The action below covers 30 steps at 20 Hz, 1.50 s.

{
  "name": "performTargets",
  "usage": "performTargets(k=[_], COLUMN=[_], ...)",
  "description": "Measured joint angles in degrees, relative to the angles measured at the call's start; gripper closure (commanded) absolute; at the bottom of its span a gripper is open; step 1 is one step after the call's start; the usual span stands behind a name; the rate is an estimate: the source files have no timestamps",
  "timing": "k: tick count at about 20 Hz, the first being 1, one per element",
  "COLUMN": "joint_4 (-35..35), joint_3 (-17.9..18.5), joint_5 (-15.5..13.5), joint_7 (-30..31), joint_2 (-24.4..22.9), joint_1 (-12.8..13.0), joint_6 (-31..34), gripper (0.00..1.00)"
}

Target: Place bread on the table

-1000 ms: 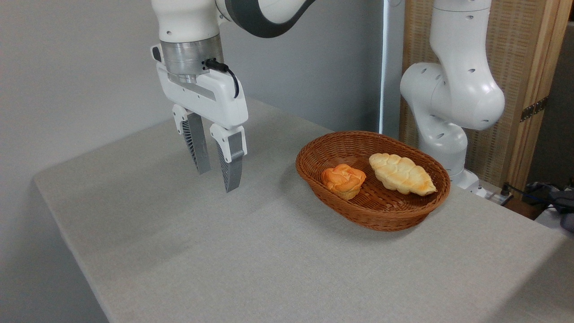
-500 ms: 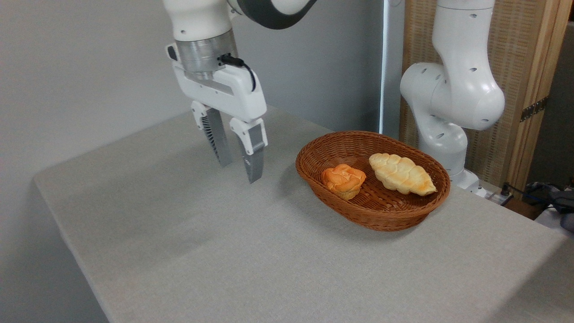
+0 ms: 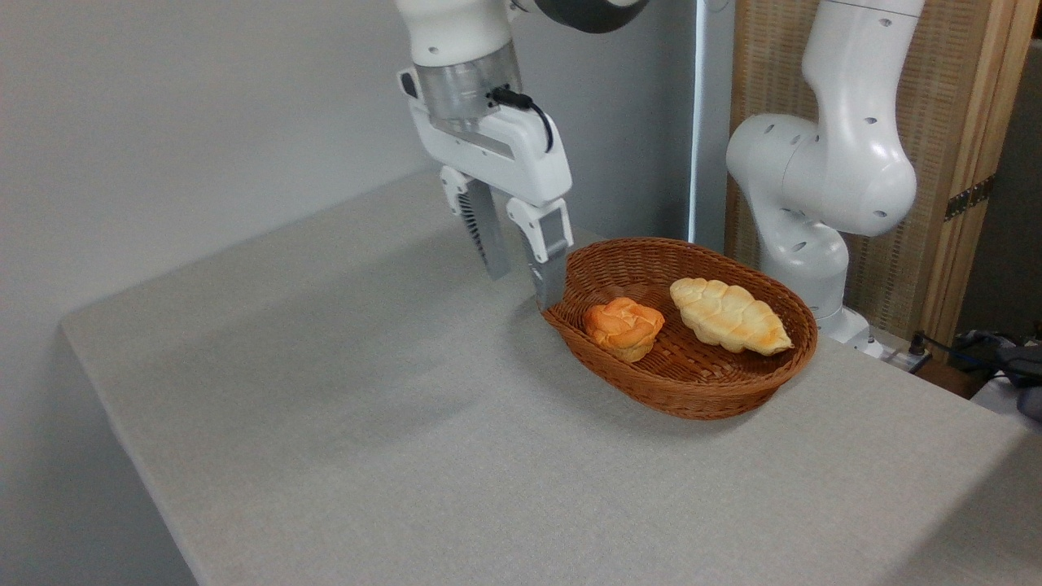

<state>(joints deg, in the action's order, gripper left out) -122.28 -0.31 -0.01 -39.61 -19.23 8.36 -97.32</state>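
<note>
Moved: since the earlier frames my claw (image 3: 525,289) has travelled from the left-centre of the frame toward the right, up to the basket's left edge; nothing else has shifted.
Claw: upper middle of the frame, pointing down, its two fingers (image 3: 549,264) apart with nothing between them.
Claw height: fingertips hang above the table, the nearer one overlapping the basket's left rim as seen here; whether it touches the rim I cannot tell.
Bread: small orange-golden bun (image 3: 623,325) lying in the left part of the basket, just right of my claw, untouched.
Braided loaf: longer pale-yellow loaf (image 3: 728,315) lying in the right part of the basket, just beside the bun, apart from it.
Basket: brown oval wicker basket (image 3: 692,391) resting on the table, right of centre.
Table: light-grey cloth surface (image 3: 366,423) filling the lower frame, its left and front stretches bare.
Arm base: my white lower joints (image 3: 822,179) stand behind the basket at upper right.
</note>
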Motion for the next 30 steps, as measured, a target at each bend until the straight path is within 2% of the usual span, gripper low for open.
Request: performTargets(k=[3,7,13,16,19,25,28,30], joint_4=[-3.2,-6.3,-9.7,-10.5,-12.1,-15.8,-16.7,-17.2], joint_3=[0.7,3.9,4.1,3.8,3.4,1.4,1.4,1.4], joint_5=[0.0,0.0,0.0,0.0,0.0,0.0,0.0,1.1], joint_7=[-5.5,-18.8,-32.6,-34.4,-34.4,-34.4,-34.4,-34.4], joint_2=[-2.3,-4.8,-5.2,-5.2,-5.3,-5.7,-5.8,-5.9], joint_1=[0.0,-0.1,-0.1,0.7,3.0,3.8,5.1,5.5], joint_6=[2.6,7.0,7.3,7.1,5.8,-0.6,-1.0,-1.1], gripper=[0.00,0.00,0.00,0.00,0.00,0.00,0.00,0.00])
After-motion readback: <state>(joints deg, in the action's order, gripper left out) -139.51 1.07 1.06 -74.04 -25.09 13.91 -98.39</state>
